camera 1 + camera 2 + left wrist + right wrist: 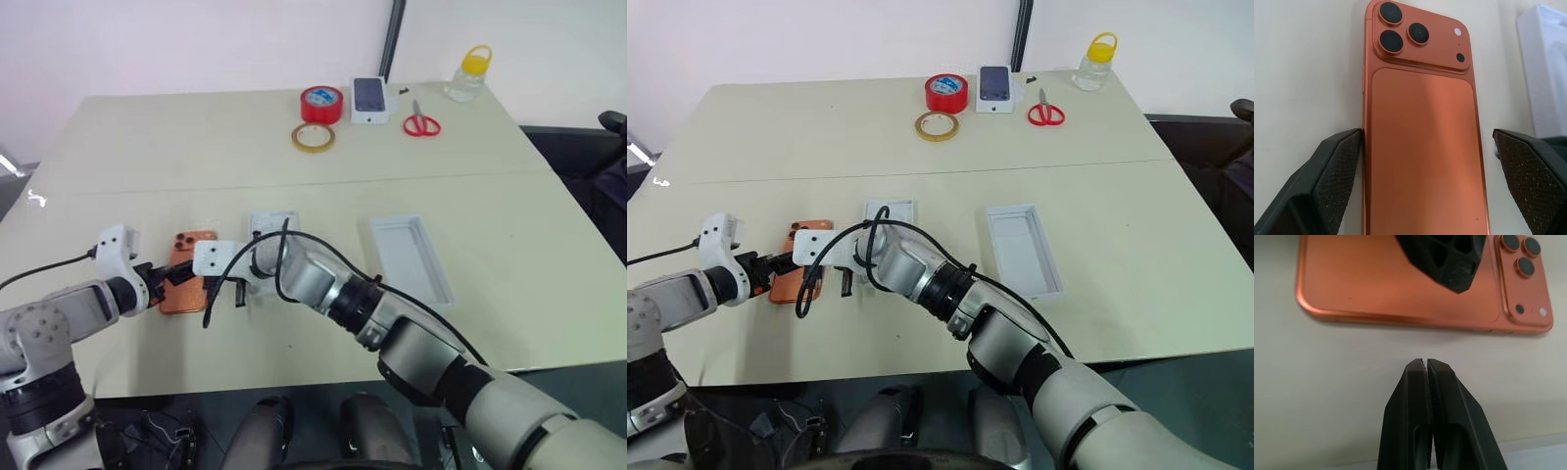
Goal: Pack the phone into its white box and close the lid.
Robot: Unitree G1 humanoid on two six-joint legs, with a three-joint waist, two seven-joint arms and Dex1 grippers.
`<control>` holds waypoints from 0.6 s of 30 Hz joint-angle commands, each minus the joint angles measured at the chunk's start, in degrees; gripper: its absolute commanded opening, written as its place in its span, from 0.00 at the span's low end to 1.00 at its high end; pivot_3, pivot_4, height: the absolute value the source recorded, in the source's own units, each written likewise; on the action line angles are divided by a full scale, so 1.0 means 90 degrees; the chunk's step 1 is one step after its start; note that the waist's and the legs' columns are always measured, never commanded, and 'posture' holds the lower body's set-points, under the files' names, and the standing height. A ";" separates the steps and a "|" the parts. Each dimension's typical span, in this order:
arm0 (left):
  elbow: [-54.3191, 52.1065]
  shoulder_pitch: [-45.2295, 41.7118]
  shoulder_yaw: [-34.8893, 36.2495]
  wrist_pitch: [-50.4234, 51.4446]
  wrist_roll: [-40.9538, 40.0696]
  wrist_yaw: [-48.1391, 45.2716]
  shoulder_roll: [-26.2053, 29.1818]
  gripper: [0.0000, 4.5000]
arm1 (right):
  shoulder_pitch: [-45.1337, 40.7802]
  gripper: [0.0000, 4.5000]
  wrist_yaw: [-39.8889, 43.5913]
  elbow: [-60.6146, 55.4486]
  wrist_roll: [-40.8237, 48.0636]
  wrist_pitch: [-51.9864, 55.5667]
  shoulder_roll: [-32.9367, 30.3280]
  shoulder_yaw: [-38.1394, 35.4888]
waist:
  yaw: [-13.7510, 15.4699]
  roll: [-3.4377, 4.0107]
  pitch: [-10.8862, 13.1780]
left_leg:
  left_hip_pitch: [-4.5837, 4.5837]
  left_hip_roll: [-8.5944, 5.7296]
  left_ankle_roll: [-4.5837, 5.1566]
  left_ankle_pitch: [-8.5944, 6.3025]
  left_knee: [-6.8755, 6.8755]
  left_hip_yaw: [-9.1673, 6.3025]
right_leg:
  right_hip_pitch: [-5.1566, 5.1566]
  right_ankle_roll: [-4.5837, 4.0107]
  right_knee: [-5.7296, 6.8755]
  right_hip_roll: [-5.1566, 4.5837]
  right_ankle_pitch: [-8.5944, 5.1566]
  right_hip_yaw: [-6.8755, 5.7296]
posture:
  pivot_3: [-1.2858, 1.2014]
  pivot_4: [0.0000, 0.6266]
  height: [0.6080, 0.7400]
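Note:
The copper-orange phone (1422, 147) lies back up on the table, its camera lenses at the far end. My left gripper (1425, 142) is open and straddles the phone's middle; one finger (1334, 181) is at its edge and the other stands off it. My right gripper (1426, 364) is shut, its tip on the table beside the phone's long edge (237, 292). The lid (411, 257), white inside, lies open side up to the right. A white piece (272, 223) beside the phone is mostly hidden by my right arm; I cannot tell whether it is the white box.
At the far side stand a red tape roll (321, 103), a yellow tape ring (313, 137), a small white box showing a dark-blue phone (369, 100), red scissors (421, 124) and a yellow-capped bottle (470, 73). The table's front edge is close to the phone.

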 commanded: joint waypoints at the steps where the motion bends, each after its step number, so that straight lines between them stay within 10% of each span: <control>1: -0.0031 0.0089 -0.0185 0.0545 -0.0313 -0.0230 -0.0312 1.00 | -0.0083 0.03 0.0060 0.0001 -0.0156 -0.0185 0.0005 0.0030 | 0.0004 0.0000 -0.0001 | 0.0000 -0.0001 0.0000 0.0000 0.0000 0.0000 | 0.0000 0.0000 0.0000 -0.0001 0.0000 0.0000 | 0.52 0.24 1.00; 18: 0.0194 -0.0150 0.0279 0.0560 -0.1219 0.0081 -0.0724 1.00 | 0.0185 0.03 0.0215 -0.0222 -0.0390 -0.0193 -0.0112 -0.0049 | 0.0023 0.0002 -0.0006 | 0.0018 -0.0001 0.0000 0.0000 -0.0001 -0.0001 | 0.0017 0.0000 -0.0003 -0.0002 0.0000 -0.0001 | 0.52 0.24 1.00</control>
